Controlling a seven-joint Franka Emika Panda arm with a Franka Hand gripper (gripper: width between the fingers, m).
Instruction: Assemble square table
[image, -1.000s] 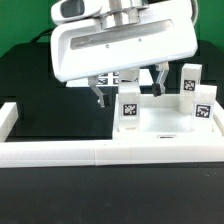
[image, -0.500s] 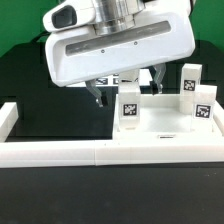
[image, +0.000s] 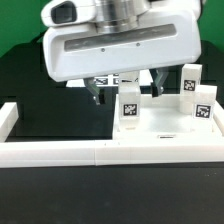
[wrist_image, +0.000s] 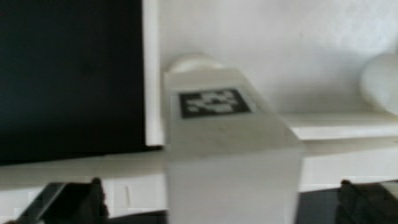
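We see the gripper (image: 126, 93) spread wide, empty — hovering over an upright leg (image: 130, 109) standing on the square tabletop (image: 165, 124) against the border wall (image: 60, 152).

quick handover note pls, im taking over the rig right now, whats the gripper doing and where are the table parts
Gripper: open, empty, hovering above a standing leg; the wrist view shows its fingertips on either side of that leg, not touching.
Parts: the tabletop lies against the border wall. Four legs stand upright on it: the one under the gripper, one behind it, plus two toward the exterior view's right.
Done: four legs look to be in place, though seating cannot be confirmed.
Left: check seating.
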